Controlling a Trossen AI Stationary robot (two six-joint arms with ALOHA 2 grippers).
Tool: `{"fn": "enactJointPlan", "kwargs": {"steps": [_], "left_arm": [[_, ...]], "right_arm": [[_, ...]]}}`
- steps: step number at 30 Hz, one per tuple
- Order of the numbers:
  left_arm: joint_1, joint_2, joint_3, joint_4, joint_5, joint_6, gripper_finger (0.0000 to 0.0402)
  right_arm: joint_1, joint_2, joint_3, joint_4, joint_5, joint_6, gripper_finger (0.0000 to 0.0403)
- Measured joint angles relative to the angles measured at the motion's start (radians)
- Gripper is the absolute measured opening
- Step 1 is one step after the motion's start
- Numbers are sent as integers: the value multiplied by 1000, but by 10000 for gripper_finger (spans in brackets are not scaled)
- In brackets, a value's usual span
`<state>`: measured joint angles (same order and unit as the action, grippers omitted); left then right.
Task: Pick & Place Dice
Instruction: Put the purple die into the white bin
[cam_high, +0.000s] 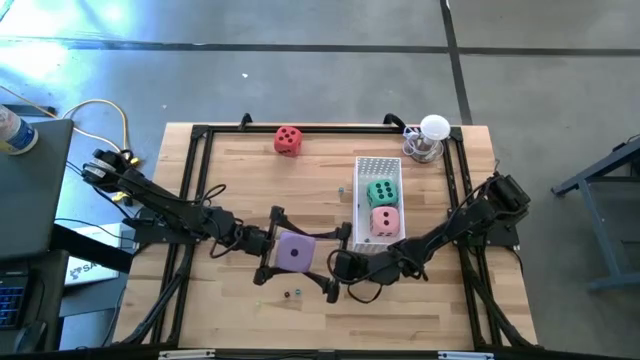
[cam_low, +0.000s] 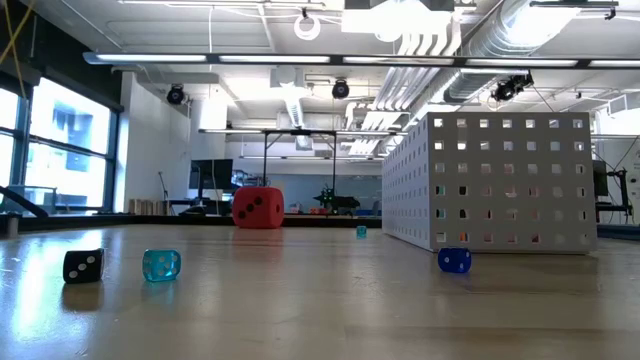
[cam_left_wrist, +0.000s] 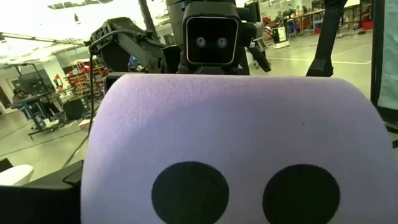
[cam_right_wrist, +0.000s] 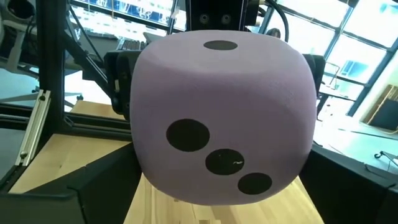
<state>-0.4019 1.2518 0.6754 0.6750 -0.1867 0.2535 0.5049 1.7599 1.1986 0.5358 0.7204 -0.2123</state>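
1. The purple die (cam_left_wrist: 230, 155) is cut off by the left wrist view's lower edge.
2. The pips on the green die (cam_high: 381, 192) and pink die (cam_high: 384, 221) are too small to be counted.
3. The white basket's (cam_low: 500, 180) contents are hidden in the low view.

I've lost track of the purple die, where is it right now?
In the high view the purple die sits near the table's front middle, between the left gripper and the right gripper, just left of the white perforated bin.

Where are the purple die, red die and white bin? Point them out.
purple die (cam_high: 295, 251), high view, top face.
red die (cam_high: 288, 140), high view, top face.
white bin (cam_high: 378, 165), high view, perforated far wall.
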Motion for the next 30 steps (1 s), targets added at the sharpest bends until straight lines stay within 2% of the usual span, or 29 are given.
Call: {"fn": "enactJointPlan", "kwargs": {"steps": [4, 10, 20, 30], "left_arm": [[0, 0, 0, -1, 0, 0, 400], [0, 1, -1, -3, 5, -10, 400], [-6, -1, -3, 0, 4, 23, 400], [-13, -57, -4, 3, -29, 87, 400]], "right_arm": [[0, 0, 0, -1, -13, 3, 377], [0, -2, 0, -8, -33, 6, 318], [-1, -4, 0, -53, -42, 29, 316], [1, -6, 7, -60, -50, 61, 315]]}}
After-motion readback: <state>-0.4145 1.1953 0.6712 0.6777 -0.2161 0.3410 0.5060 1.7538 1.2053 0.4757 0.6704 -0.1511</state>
